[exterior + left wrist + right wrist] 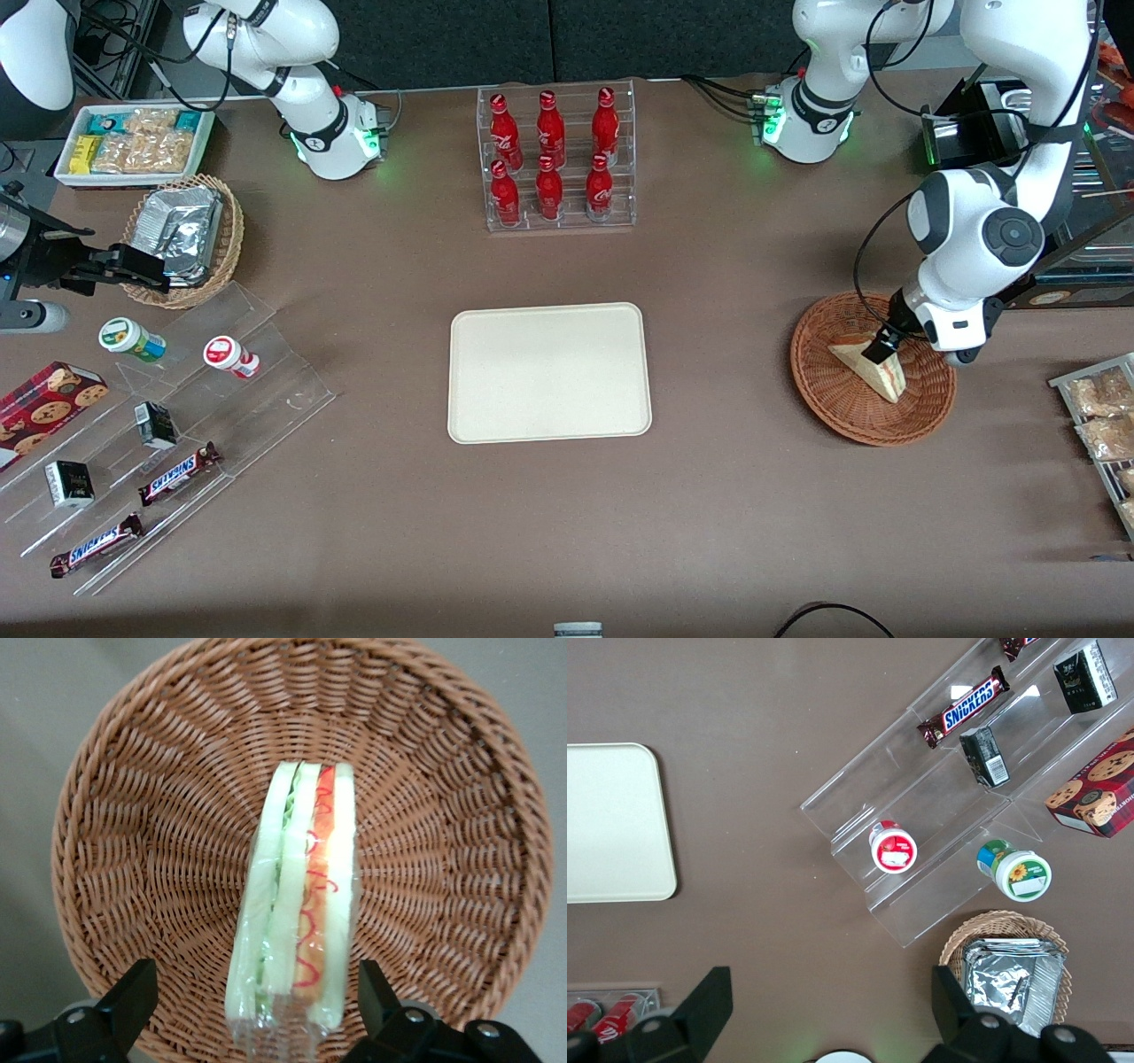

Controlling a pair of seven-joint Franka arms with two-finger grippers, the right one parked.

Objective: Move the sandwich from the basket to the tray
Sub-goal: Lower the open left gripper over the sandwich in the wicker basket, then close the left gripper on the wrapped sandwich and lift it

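Note:
The sandwich (875,370), a wrapped cream wedge with red and green filling, stands on edge in the reddish-brown wicker basket (819,394) toward the working arm's end of the table. My left gripper (882,348) is above the basket, over the sandwich. In the left wrist view the gripper (255,981) is open, with one black finger on each side of the sandwich (297,895) and a gap at both sides; the basket's weave (133,859) fills the background. The cream tray (549,372) lies bare at the table's middle.
A clear rack of red bottles (556,159) stands farther from the camera than the tray. A rack of snack bags (1099,416) sits at the working arm's table edge. A clear stepped shelf with snacks (177,425) and a tan foil-pack basket (186,239) lie toward the parked arm's end.

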